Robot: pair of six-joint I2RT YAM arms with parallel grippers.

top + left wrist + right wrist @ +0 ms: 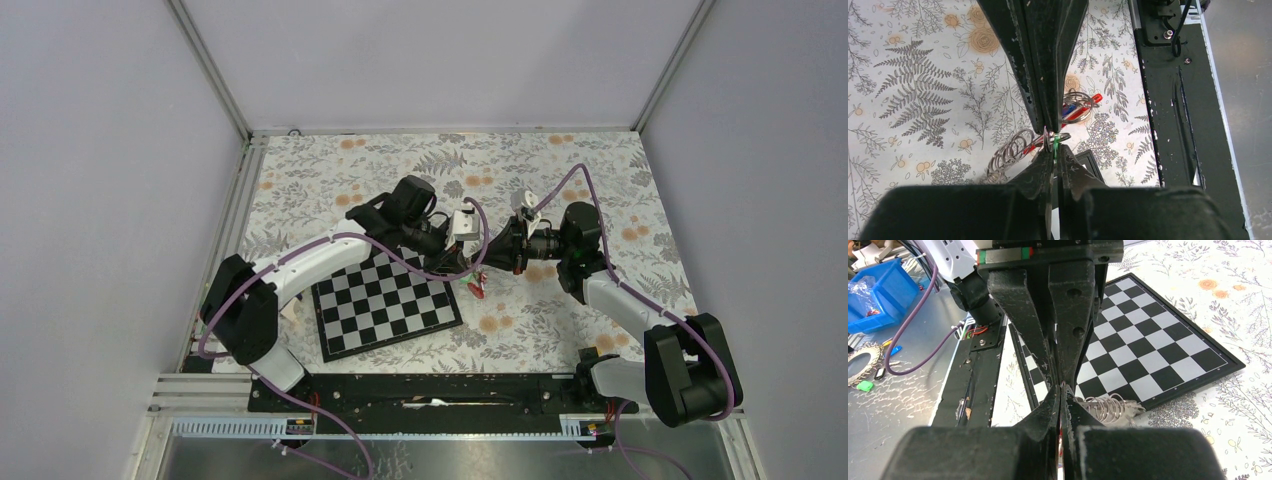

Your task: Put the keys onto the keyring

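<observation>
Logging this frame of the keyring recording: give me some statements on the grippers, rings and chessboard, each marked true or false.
1. The left gripper and right gripper meet tip to tip. True.
2. The left gripper's fingers are spread wide. False: they are pressed together, with a green bit of the keyring between them.
3. The chessboard lies flat on the floral tablecloth. True.
4. The metal rings lie on the chessboard. False: they dangle at the fingertips, off the board.
5. The right gripper's fingers are shut on the red keyring. True, as far as the left wrist view shows.
</observation>
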